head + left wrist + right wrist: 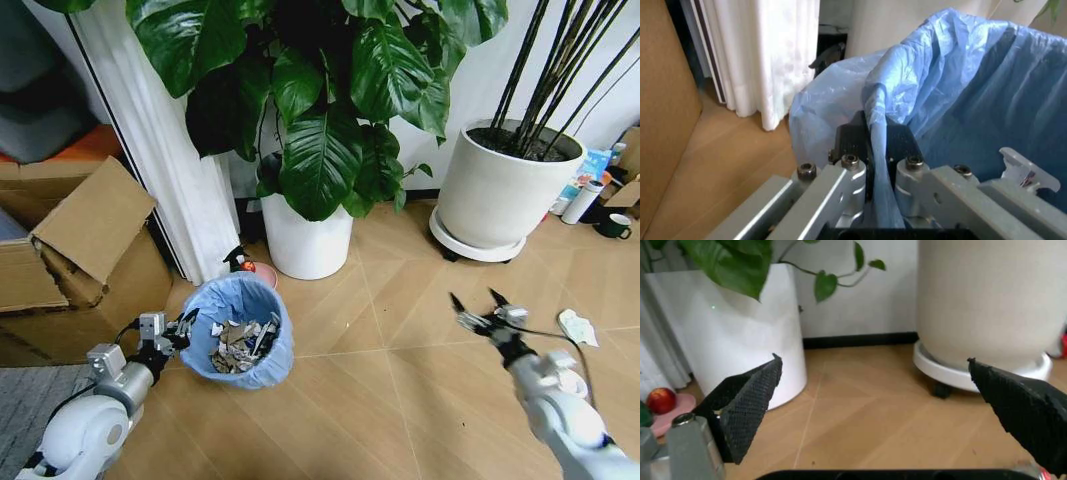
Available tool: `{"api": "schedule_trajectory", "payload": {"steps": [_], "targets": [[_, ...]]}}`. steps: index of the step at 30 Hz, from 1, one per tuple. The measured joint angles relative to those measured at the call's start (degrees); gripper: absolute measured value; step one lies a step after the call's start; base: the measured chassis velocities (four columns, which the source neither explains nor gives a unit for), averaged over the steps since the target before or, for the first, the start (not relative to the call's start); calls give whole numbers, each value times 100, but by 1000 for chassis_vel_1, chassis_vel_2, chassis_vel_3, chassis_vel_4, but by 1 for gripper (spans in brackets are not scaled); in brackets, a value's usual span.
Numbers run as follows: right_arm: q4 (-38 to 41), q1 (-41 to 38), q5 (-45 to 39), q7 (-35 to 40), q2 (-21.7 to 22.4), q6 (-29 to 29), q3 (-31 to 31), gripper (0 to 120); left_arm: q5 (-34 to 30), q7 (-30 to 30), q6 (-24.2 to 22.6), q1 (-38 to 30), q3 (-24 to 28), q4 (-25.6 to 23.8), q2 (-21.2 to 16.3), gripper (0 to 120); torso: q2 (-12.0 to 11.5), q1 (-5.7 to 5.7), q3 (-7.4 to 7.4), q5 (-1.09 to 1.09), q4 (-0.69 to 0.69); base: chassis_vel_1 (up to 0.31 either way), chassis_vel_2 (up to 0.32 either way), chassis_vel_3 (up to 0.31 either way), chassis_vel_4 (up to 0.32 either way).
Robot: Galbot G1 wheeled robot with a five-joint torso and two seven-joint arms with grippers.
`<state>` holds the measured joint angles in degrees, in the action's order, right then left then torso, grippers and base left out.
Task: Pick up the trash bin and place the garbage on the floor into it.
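Left claw [186, 326] pinching the trash bin [240, 343] rim (blue liner), right claw [480, 305] spread above the floor [380, 390]

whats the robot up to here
The left gripper is clamped on the rim of the trash bin, pinching its blue bag beside the curtain. The bin sits on the floor and already holds a pile of scraps. The right gripper is open and empty, held above bare floor in front of the plant pots. One crumpled piece of garbage lies on the floor just past it.
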<state>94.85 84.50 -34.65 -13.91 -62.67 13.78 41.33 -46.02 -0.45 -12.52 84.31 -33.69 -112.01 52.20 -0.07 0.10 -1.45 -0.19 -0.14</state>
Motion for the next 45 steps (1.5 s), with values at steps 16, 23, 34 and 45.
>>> {"api": "schedule_trajectory", "payload": {"steps": [16, 23, 34, 45], "targets": [[-380, -80, 49, -94, -696, 32, -43, 100, 58, 13, 10, 13, 82, 56, 149, 0, 0, 1, -1, 1, 2, 0, 0, 0, 0], [-453, -88, 44, -114, -831, 73, -77, 100, 51, 14, 15, 19, 85, 28, 122, 0, 0, 1, -1, 1, 2, 0, 0, 0, 0], [-405, 87, 52, -150, -932, 142, -35, 100, 43, 15, 15, 35, 95, -4, 113, 0, -1, 1, -1, 1, 2, 0, 0, 0, 0], [-144, 533, 226, -243, -823, 288, 288, 100, 52, 23, 27, 53, 83, -29, 127, 0, -1, 1, -1, 1, 2, -18, -17, 16, 17]]}}
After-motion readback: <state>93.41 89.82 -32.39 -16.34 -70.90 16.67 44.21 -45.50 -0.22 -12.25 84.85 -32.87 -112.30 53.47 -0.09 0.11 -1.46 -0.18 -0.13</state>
